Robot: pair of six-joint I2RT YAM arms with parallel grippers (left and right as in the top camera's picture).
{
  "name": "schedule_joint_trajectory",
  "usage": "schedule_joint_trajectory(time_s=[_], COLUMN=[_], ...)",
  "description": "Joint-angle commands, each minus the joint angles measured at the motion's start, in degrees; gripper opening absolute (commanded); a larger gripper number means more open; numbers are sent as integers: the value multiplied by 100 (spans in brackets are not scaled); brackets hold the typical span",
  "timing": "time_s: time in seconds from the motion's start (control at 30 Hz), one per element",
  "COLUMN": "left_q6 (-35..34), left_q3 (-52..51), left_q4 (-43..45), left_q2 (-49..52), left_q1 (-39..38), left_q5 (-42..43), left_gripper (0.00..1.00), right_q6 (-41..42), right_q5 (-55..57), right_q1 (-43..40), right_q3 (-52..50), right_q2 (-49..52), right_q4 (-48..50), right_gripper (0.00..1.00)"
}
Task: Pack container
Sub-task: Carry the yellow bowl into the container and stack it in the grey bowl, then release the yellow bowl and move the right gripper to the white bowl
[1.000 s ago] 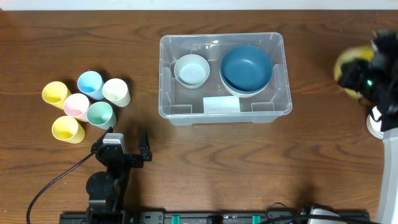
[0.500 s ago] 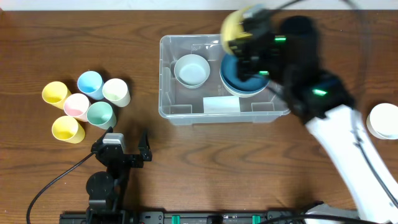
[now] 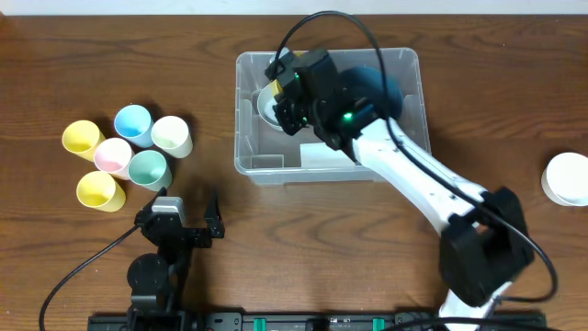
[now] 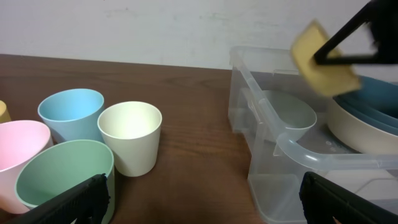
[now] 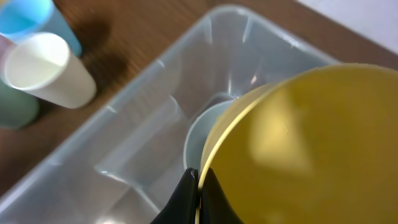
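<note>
**Overhead: yellow bowl swings in over the container**

Six cups stand far left on the counter, with the left claw spread nearby. At centre, the right claw has just arrived from the right edge. It pinches a yellow bowl above the pale bowl in the clear container. Nesting looks next; a white bowl waits outside.

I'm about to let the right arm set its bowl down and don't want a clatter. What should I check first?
1. Grip: right gripper shut on the yellow bowl at its rim: ok.
2. Position: yellow bowl above the inside of the container: ok.
3. Target: small pale bowl beneath it: ok.
4. Level: not ok, the yellow bowl hangs tilted.
5. Fit: yellow bowl nests in the small pale bowl: cannot tell.
6. Other arm: left gripper open, apart from the container, near the cups: ok.
</note>
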Motion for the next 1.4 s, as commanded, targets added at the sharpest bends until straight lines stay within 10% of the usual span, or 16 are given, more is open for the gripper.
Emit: schedule_joint_trajectory(time_s=[0.0, 0.33, 0.4, 0.47, 0.97, 1.37], left_q6=[52, 55, 52, 52, 52, 55], left_q3=[-92, -92, -92, -92, -92, -92], left_q4=[-168, -168, -168, -168, -168, -168], left_q2=[-35, -35, -35, -35, -35, -35], left_q1=[28, 28, 28, 28, 28, 28], left_q5=[66, 68, 66, 68, 66, 66], left_gripper=[98, 98, 98, 98, 98, 98], right_q6=[-92, -90, -90, -90, -76, 2048], right_q5=[76, -74, -90, -90, -55, 1545], right_q1=[57, 103, 101, 101, 90, -1685], right_q3=[59, 59, 59, 59, 1060, 1290], right_q2=[267, 748, 780, 782, -186, -1902], right_q4=[114, 402, 439, 442, -1405, -4334], right_gripper=[1, 4, 35, 43, 42, 47])
